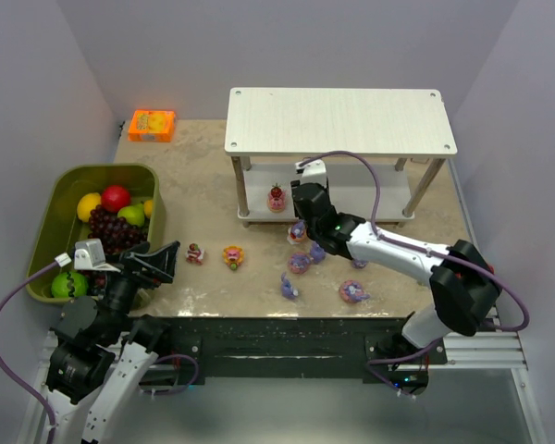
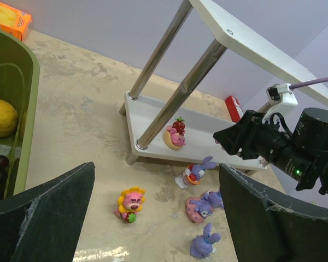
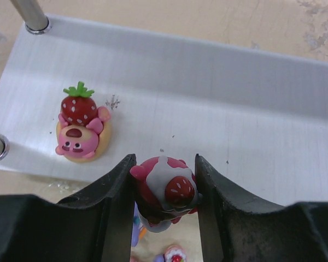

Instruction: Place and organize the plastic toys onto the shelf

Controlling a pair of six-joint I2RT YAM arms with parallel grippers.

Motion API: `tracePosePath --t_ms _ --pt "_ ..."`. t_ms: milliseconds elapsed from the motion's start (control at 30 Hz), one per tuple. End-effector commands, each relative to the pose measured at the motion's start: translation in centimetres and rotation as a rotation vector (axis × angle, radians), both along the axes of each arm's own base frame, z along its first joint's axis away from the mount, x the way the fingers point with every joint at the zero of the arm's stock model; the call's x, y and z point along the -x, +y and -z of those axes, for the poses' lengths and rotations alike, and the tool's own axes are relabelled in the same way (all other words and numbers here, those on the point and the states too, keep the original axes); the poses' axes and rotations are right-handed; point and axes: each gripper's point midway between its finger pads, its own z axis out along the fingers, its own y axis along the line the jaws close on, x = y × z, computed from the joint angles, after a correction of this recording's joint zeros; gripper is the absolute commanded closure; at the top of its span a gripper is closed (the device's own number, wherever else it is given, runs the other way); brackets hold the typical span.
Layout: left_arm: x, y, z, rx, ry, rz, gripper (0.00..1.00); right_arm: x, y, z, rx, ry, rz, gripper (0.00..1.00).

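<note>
The white shelf stands at the back. One pink strawberry-topped figure sits on its lower board, also in the right wrist view. My right gripper is shut on a red figure with white icing and a strawberry, held over the board's front edge. Several purple bunnies lie on the table before the shelf, with a red-pink figure and a yellow-maned figure to their left. My left gripper is open and empty, above the table near the bin.
An olive-green bin with fruit stands at the left. An orange box lies at the back left. A small red box sits behind the shelf. My right arm stretches over the bunnies.
</note>
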Motion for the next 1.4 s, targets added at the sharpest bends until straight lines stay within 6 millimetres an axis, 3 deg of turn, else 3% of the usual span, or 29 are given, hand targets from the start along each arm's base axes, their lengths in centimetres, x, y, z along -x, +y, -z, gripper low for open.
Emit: tracePosePath --t_ms 0,433,700,1000,1200,1367 --pt "0.6 0.5 -1.1 0.037 -0.044 -0.017 0.00 -1.5 0.7 -1.8 -0.071 -0.076 -0.037 1.00" --pt "0.5 0.6 -0.9 0.036 -0.033 -0.025 0.00 -4.8 -0.1 2.1 -0.095 -0.043 -0.008 1.00" --pt "0.3 0.6 -0.7 0.033 -0.024 -0.028 0.00 -5.3 -0.6 5.0 -0.099 0.026 0.020 1.00" --pt "0.3 0.6 -0.8 0.034 -0.024 -0.030 0.01 -4.5 -1.6 7.1 -0.114 0.054 0.066 1.00" --pt "0.3 0.6 -0.7 0.035 -0.022 -0.028 0.00 -4.5 -1.8 8.0 -0.093 0.077 0.066 0.94" --pt "0.4 0.6 -0.7 0.038 -0.022 -0.028 0.00 -4.3 -1.9 8.0 -0.086 0.089 0.060 0.81"
